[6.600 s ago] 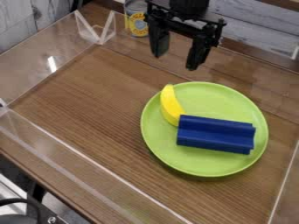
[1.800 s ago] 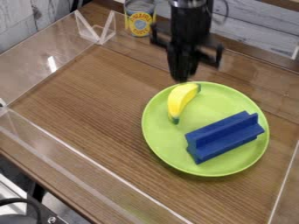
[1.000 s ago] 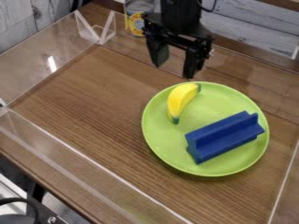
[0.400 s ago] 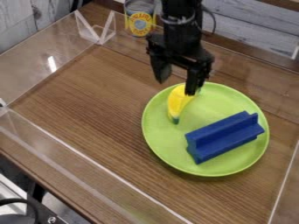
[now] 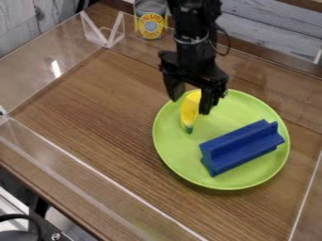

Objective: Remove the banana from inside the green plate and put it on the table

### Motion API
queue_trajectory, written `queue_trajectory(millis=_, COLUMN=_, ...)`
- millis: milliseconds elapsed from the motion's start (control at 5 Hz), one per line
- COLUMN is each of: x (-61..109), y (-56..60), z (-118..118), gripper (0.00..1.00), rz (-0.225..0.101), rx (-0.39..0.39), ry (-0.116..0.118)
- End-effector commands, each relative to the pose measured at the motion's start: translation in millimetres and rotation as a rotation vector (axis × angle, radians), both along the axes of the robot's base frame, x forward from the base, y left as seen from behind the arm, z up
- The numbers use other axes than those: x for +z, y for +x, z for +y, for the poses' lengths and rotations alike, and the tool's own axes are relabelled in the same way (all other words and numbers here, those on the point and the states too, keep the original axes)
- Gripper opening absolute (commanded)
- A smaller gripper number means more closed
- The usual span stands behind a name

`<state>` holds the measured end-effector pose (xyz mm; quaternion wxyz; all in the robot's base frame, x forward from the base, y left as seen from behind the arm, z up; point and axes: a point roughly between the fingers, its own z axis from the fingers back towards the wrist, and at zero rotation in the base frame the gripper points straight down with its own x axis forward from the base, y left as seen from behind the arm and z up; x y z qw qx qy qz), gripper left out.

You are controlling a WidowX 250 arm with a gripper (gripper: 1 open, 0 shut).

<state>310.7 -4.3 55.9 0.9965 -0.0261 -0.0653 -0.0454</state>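
Straddling the curved yellow banana (image 5: pixel 189 111), spread black gripper (image 5: pixel 193 98), smooth round green plate (image 5: pixel 183 155), wood-grain table (image 5: pixel 101 104).

Wood-grain table (image 5: pixel 88 104) (clear acrylic walls)

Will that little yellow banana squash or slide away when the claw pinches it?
The small yellow toy banana looks like smooth, hard plastic, so probably stiff, not squashy. Its curved, glossy skin may slip between the open tool. It seems light and could skid on the lime-green plate.
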Motion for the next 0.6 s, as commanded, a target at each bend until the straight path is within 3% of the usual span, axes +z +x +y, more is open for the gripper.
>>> queue_trajectory(millis=0, x=2.6, y=5.3, z=-0.9, gripper=1.00, rz=-0.039, rx=-0.008, ry=-0.002)
queue_trajectory(millis=400, x=-11.8, y=5.9, z=0.6, gripper=1.00, rz=-0.039, rx=-0.013, ry=-0.004)
